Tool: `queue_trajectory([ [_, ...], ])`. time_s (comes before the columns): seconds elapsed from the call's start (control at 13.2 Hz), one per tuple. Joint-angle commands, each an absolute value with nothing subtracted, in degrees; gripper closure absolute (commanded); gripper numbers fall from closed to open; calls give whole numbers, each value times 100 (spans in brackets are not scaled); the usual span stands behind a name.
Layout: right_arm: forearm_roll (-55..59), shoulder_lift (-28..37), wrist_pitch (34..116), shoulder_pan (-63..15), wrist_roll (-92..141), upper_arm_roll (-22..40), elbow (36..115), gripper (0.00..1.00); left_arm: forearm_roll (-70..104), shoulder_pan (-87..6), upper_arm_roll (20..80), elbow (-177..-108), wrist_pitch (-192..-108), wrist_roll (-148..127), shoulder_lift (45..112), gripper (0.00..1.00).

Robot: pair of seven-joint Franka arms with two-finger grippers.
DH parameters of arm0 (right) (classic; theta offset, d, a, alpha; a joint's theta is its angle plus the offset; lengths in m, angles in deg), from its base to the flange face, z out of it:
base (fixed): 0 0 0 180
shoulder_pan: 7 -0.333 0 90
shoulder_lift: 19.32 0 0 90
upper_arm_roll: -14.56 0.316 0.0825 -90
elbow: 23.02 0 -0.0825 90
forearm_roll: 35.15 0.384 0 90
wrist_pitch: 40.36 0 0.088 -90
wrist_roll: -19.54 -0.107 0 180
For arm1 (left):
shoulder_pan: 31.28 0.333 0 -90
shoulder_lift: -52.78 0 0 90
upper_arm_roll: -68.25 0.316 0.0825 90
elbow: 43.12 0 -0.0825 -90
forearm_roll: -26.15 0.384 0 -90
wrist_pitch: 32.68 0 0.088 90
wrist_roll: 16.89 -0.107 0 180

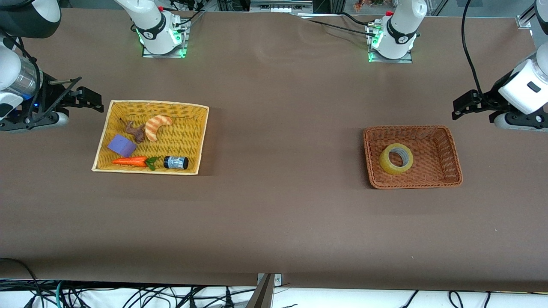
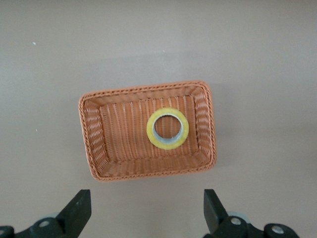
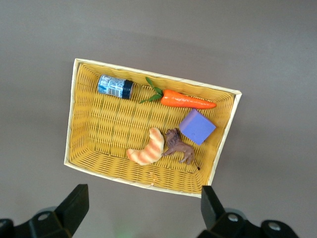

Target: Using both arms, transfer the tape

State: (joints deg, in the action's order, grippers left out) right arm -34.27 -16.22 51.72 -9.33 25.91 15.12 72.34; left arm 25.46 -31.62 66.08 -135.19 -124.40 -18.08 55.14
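The tape (image 1: 386,161), a yellowish ring with a grey core, lies flat in a brown wicker basket (image 1: 454,149) toward the left arm's end of the table. It also shows in the left wrist view (image 2: 150,130), inside the basket (image 2: 94,134). My left gripper (image 1: 461,108) is open and empty, up in the air over bare table beside that basket; its jaws (image 2: 147,213) stand wide apart. My right gripper (image 1: 92,99) is open and empty (image 3: 142,210), in the air beside a yellow basket (image 1: 150,103) at the right arm's end.
The yellow basket (image 3: 70,134) holds a black-capped jar (image 1: 176,162), a toy carrot (image 1: 128,161), a purple block (image 1: 121,145), a brown toy animal (image 1: 135,131) and a striped croissant (image 1: 156,126). Brown tabletop lies between the two baskets.
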Motion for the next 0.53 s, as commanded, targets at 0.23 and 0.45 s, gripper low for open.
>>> queue_trajectory([
  [0.23,-3498,-1757,5183,-911,2551,1535,7305,0,2431,-3207,6667,-13629,-12330,-1803,5349,0],
  [0.45,-3498,-1757,5183,-911,2551,1535,7305,0,2431,-3216,6641,-13620,-12330,-1768,5349,0],
])
